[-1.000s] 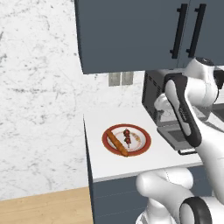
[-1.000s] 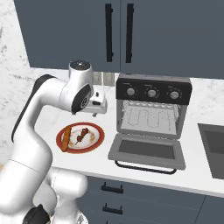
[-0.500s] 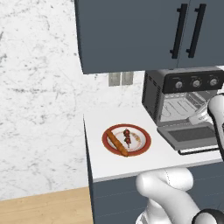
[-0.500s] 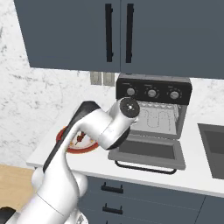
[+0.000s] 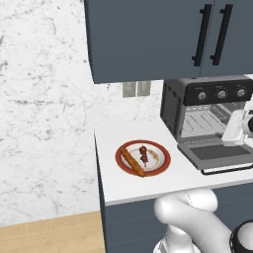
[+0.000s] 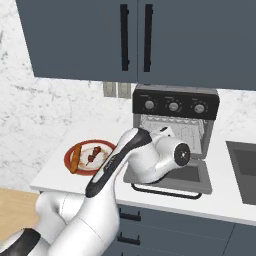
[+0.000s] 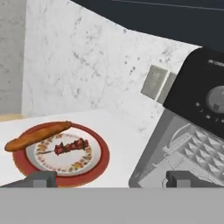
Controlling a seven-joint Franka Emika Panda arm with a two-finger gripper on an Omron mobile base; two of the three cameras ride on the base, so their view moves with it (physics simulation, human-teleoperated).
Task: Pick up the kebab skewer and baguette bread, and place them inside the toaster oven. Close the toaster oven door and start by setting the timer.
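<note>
You've got the kebab skewer (image 5: 144, 155) lying on the plate (image 5: 160, 165), near its middle, a short stick of dark red and brown chunks. Right beside it, along the plate's rim on the wall-tile side, lies the baguette bread (image 5: 132, 161), long and orange-brown, running at a slant. From the hand camera you see the same pair: skewer (image 7: 67, 146) in the middle of the patterned white centre, baguette (image 7: 37, 136) resting across the red rim (image 7: 98, 162) beyond it. The two lie close together; whether they touch you can't tell.

Look outward and the plate sits on the white counter (image 5: 111, 185), apart from the toaster oven (image 5: 207, 108), which stands to its right against the wall. The toaster oven door (image 5: 217, 155) is dropped flat onto the counter, so the wire rack inside is in plain sight. Three knobs line the top panel. In the right base view the arm's wrist sits in front of that open door (image 6: 200, 182).

Your gripper (image 7: 109, 179) has its jaws spread wide apart, nothing between them, fingertips (image 7: 40, 178) showing at the bottom of the hand view. It faces the plate and the oven's corner, clear of both.

Behind, you have a marble backsplash with outlets (image 5: 136, 89), and dark cabinets (image 5: 148, 39) overhead.
</note>
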